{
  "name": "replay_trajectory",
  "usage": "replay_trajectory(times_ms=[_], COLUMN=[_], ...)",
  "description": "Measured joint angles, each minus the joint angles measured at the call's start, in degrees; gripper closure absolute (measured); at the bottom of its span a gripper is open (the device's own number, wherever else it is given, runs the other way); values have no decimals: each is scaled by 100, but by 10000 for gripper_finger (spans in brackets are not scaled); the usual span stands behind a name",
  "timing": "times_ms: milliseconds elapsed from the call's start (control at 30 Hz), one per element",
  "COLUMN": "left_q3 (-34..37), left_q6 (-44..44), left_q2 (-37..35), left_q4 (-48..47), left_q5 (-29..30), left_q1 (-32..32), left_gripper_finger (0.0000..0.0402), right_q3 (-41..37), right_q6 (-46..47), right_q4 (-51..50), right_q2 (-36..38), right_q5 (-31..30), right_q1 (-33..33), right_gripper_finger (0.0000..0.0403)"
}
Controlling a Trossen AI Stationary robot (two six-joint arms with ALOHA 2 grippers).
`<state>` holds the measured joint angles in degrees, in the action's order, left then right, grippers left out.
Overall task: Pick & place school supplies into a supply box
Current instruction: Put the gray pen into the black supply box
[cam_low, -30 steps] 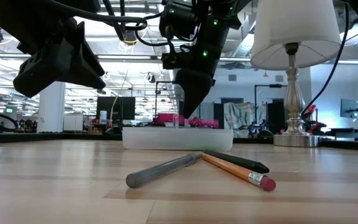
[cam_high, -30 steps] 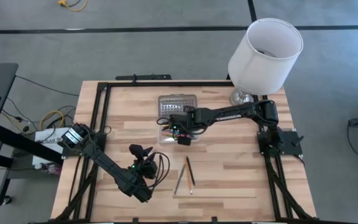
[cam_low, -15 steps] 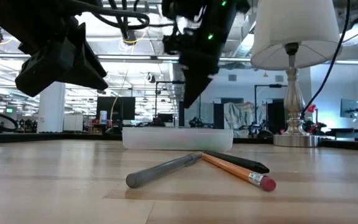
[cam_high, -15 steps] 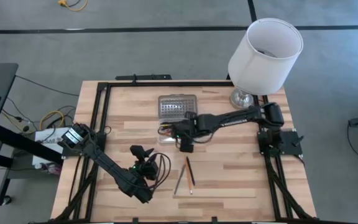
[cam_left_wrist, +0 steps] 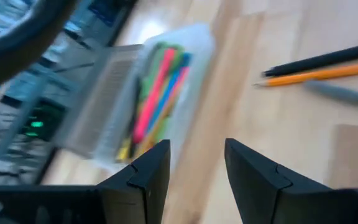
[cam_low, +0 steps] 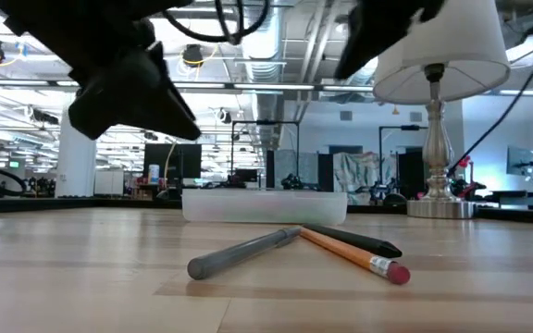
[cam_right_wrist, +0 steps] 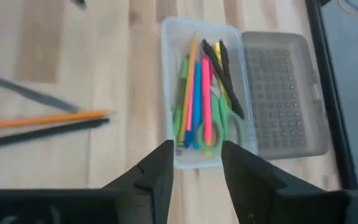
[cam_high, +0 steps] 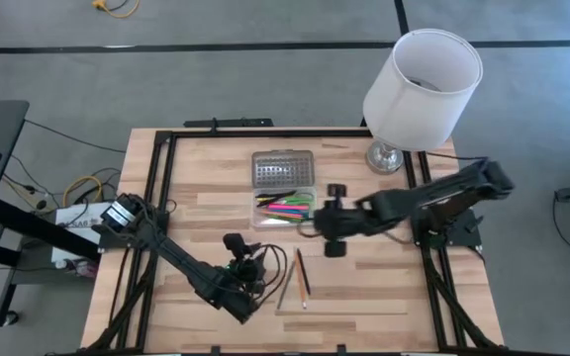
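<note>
The supply box (cam_high: 285,209) lies open at the table's middle, its ribbed grey lid (cam_high: 283,170) flat on the far side. Inside lie pink, blue, green, yellow and black supplies (cam_right_wrist: 202,93) and green-handled scissors. On the wood nearer the front rest a grey pen (cam_high: 285,287), an orange pencil (cam_high: 304,280) and a black pen (cam_low: 354,240), fanned out from one end. My right gripper (cam_high: 322,223) hangs open above the table, right of the box. My left gripper (cam_high: 241,248) stands open left of the loose pens, with nothing between its fingers (cam_left_wrist: 148,171).
A white lamp (cam_high: 420,79) stands at the far right corner, its base (cam_high: 388,154) on the wood. A black frame (cam_high: 162,168) runs around the table's edges. Bare wood lies left of the box and along the front edge.
My right gripper has risen from over the box and swung toward the table's right edge, leaving the supplies in the box uncovered. My left gripper has shifted a little toward the loose pens and turned. The pens on the wood have stayed put.
</note>
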<state>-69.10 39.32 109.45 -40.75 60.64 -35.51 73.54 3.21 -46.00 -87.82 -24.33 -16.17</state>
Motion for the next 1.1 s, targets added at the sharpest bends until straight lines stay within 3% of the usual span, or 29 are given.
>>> replay_trajectory(times_ms=[333, 500, 633, 867, 1100], left_q3=[-43, -228, -260, -260, -262], left_q6=[-1901, -2039, -1586, -785, -424], left_q2=[0, 0, 0, 6, 44], left_q4=[2020, 2290, 2389, 2376, 2398], left_q5=[-2460, -3722, -4600, -4900, -4685], left_q1=[590, 846, 1085, 1334, 1249], left_gripper_finger=[253, 253, 253, 253, 253], right_q3=[-2401, -3254, -3820, -4596, -4822], right_q6=[-8, 13, -81, -871, -787], right_q4=[1919, 2739, 3565, 5425, 5707], right_q2=[2014, 2530, 2715, 2676, 2670], right_q5=[-113, -525, -1027, -1461, -1480], right_q1=[-997, -1438, -1764, -2063, -2219], right_gripper_finger=[280, 280, 280, 280, 281])
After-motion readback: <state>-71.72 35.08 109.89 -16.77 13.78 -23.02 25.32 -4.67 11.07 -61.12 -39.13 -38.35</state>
